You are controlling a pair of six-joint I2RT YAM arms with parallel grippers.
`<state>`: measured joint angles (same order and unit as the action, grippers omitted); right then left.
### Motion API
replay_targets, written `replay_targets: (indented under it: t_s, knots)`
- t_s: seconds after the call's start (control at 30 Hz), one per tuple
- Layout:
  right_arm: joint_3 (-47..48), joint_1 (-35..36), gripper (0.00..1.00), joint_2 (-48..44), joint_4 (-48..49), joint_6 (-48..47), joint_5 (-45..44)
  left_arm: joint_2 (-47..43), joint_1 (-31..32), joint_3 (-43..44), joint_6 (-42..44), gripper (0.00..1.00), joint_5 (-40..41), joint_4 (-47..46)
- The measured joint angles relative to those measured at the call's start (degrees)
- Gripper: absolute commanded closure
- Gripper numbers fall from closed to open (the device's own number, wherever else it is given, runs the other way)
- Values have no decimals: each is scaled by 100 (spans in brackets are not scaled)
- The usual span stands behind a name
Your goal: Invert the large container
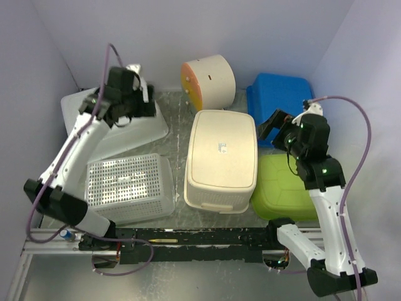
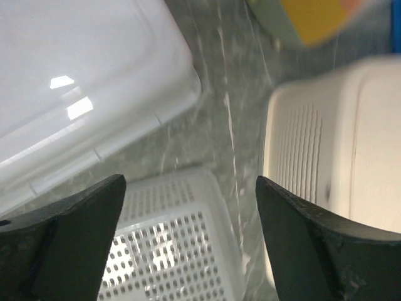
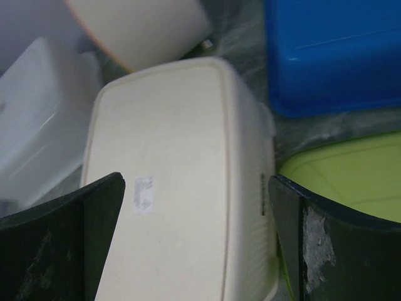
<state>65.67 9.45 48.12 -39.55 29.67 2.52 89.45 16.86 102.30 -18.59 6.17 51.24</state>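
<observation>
- left arm [image 1: 75,150] stretches toward 10 o'clock; the left gripper [image 2: 188,241] hangs over the edge of the white tub [image 1: 106,135], fingers spread wide, gripping nothing.
- right arm [image 1: 329,200] bends toward 2 o'clock; the right gripper [image 3: 194,241] hovers beside the large cream bin [image 1: 222,160], fingers wide apart, empty.
- the large cream bin sits mid-table [image 1: 178,119], flat bottom up, sticker [image 1: 222,148] showing.
- two arms; six containers, one of each: cream bin, white tub at 10, mesh basket [image 1: 128,187] at 8, round drum [image 1: 208,80] at 12, blue tub [image 1: 279,100] at 2, green tub [image 1: 285,188] at 4.

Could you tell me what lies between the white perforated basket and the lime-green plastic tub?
The large cream plastic container, seen in the top view.
</observation>
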Motion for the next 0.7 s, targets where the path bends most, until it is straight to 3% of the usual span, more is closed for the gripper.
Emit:
replay_targets:
  t_s: [0.1,0.3,0.5,0.7]
  knots:
    - [852,0,0,514,-614,33,-1025,-802,673,-1257,63,1,138,-345]
    - [1585,0,0,1095,-1515,116,-2664,-2634,656,-3097,116,1,229,-820]
    - [1375,0,0,903,-1696,109,-3237,-3574,656,-3751,164,1,243,-1121]
    - [1244,0,0,413,-1495,120,-3403,-3661,656,-4063,59,1,254,-1163]
